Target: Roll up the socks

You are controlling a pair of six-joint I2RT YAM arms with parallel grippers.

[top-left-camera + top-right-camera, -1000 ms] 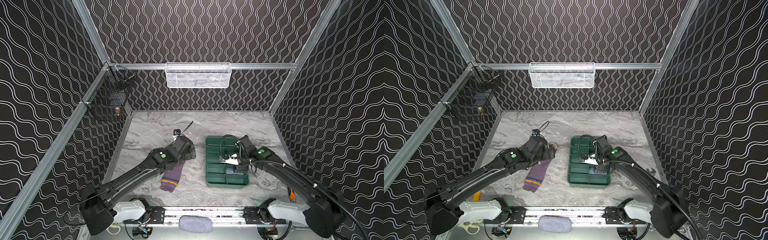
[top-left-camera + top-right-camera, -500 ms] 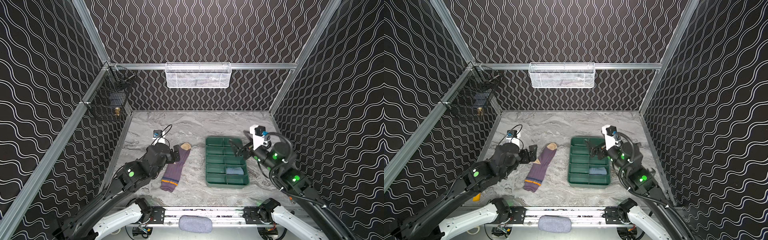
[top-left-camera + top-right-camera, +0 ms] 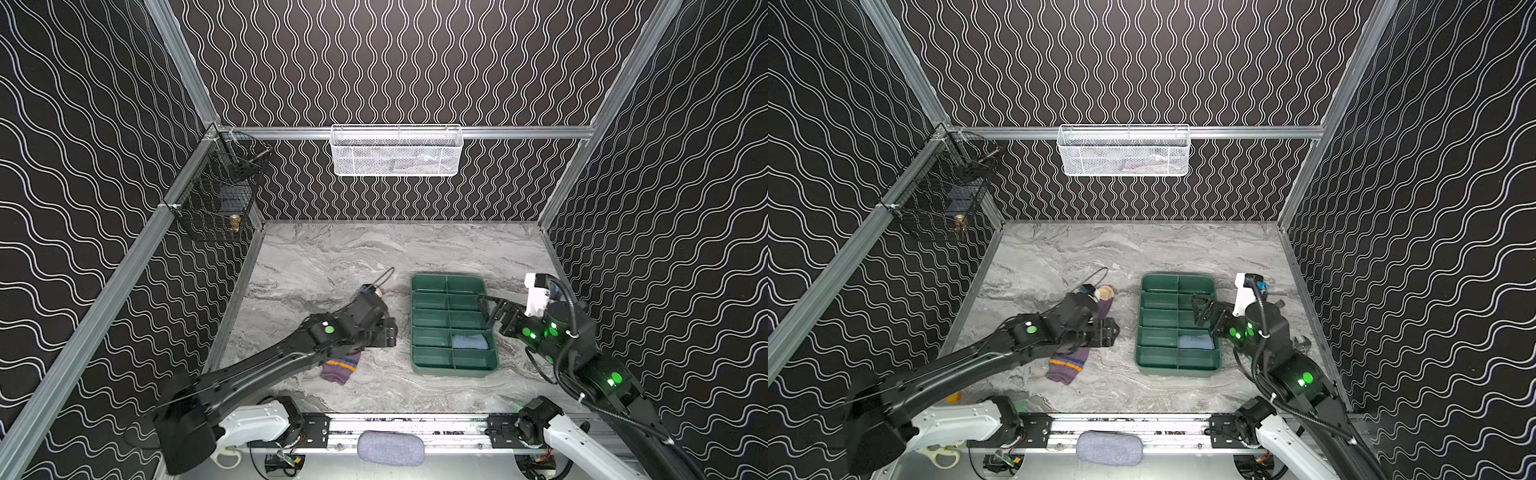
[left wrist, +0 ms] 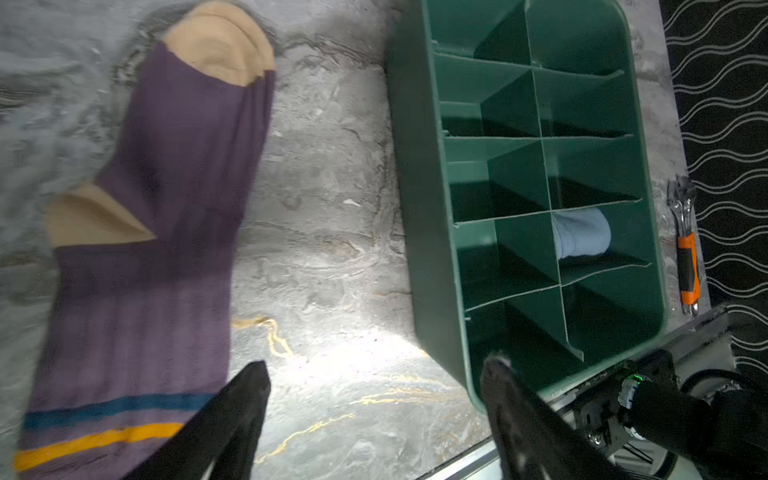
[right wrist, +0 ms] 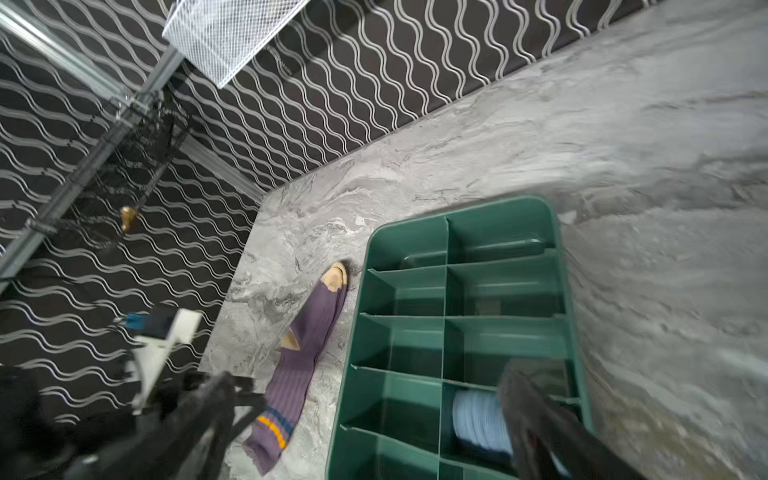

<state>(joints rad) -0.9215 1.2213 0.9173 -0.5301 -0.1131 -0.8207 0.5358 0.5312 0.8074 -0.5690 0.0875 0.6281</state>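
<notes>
Left wrist view: purple sock [image 4: 141, 249] flat & unrolled on tabletop [image 4: 324, 249], beside green tray [image 4: 419, 208], not touching it.
Sock lie: tan toe toward far wall, striped cuff toward robot base; laid out straight, prob. so it can be rolled end to end.
L gripper [image 4: 376, 363]: jaws spread, nothing btw them; hangs over the bare strip btw sock cuff & tray. One finger overlaps the sock edge in view; contact can't tell.
L arm: in both top views it covers mid-sock, only toe & cuff show.
Why there: my read, it's lining up to pinch a sock end & start the roll.
Done item: light blue sock [image 4: 582, 237] rolled up, sits in tray, right column, 2nd compartment from near end; looks finished.
R gripper [image 3: 488, 309]: jaws wide, empty; hovers above tray's right side, clear of the blue roll; prob. free to help pin the purple one.
Task state: one of two rolled, purple not yet begun.
Surface: grey marble-look top, smooth & hard; sock may slide when pushed, so holding one end down would help.
Stray bit: orange-handled wrench [image 4: 685, 266] on tabletop beyond tray, by R wall; not in the way.
Room: black walls w/ white wavy lines, alu frame; white mesh basket [image 3: 397, 151] on back rail, black wire basket [image 3: 216, 199] on L wall, grey pad [image 3: 390, 446] on front rail.
</notes>
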